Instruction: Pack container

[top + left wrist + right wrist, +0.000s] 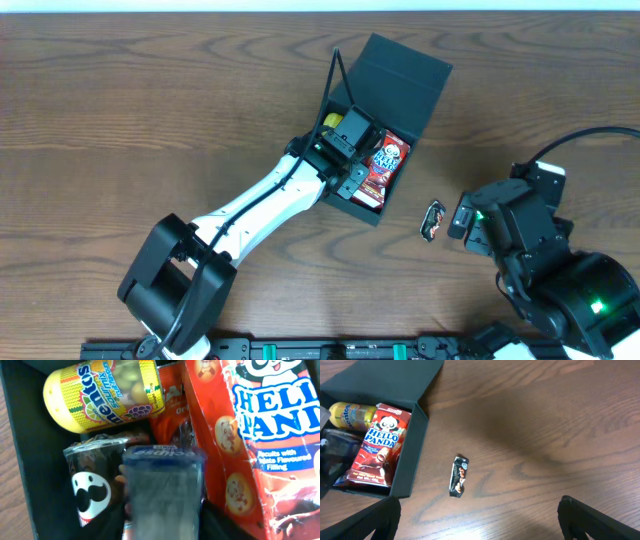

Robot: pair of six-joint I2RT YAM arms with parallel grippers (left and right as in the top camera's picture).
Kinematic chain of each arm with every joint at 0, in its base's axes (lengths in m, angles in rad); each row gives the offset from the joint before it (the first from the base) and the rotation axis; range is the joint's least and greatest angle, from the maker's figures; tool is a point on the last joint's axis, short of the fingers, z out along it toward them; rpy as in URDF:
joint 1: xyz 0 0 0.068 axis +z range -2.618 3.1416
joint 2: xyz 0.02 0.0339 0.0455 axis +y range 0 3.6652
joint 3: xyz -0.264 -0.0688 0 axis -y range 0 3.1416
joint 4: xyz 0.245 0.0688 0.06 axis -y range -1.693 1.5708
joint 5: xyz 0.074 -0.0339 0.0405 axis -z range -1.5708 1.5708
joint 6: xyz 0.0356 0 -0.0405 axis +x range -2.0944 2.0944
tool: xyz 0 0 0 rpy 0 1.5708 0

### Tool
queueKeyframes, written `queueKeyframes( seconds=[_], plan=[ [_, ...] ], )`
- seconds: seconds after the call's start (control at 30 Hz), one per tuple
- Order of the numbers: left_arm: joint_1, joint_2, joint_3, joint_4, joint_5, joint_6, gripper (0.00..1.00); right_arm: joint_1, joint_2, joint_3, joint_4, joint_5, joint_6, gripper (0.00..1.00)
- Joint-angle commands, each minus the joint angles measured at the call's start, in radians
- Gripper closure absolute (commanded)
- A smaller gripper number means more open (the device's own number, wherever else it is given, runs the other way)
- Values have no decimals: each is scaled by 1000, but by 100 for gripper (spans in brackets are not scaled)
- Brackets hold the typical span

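Left gripper [345, 140] sat inside the container [400, 75], upper centre of the overhead frame; whether it gripped anything could not be told. Risk: lifting out could snag the Pringles cup [95, 485] or drag the Hello Panda pouch [383, 168] over the wall. 1 wrapped bar [433, 220] lay outside, right of the container. Right gripper [479, 510] gaped empty near it; a low approach might shove the bar away.

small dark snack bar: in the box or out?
Out: the snack bar lies on the table, beside the container, apart from its wall.
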Motion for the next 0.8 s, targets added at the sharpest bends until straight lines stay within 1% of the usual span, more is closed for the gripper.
queueKeyframes(
  seconds=[0.0,0.03,0.07,0.27,0.33,0.37,0.4,0.57,0.7,0.77],
  plan=[
    [2,1,21,1,3,7,48,9,-3,-6,-7,13,13,1],
    [2,1,21,1,3,7,44,9,-3,-6,-8,13,13,1],
    [2,1,21,1,3,6,43,9,-3,-6,-10,13,13,1],
    [2,-6,28,-6,-5,-2,29,9,-3,-6,-10,5,13,1],
    [2,-19,48,-33,-6,-1,15,9,-3,-6,-11,-13,13,1],
    [2,-31,66,-58,-12,-1,3,9,-3,-7,-12,-15,14,1],
    [2,-45,89,-86,-31,-2,5,9,-3,-8,-18,-15,24,1],
    [2,-155,187,-236,-101,-1,5,9,-3,-27,-61,-7,137,1],
    [2,-287,200,-286,-143,0,5,9,-3,-72,-56,-8,161,1],
    [3,-345,200,-318,-177,0,5,10,-3,-114,-46,-18,219,1]
  ],
)
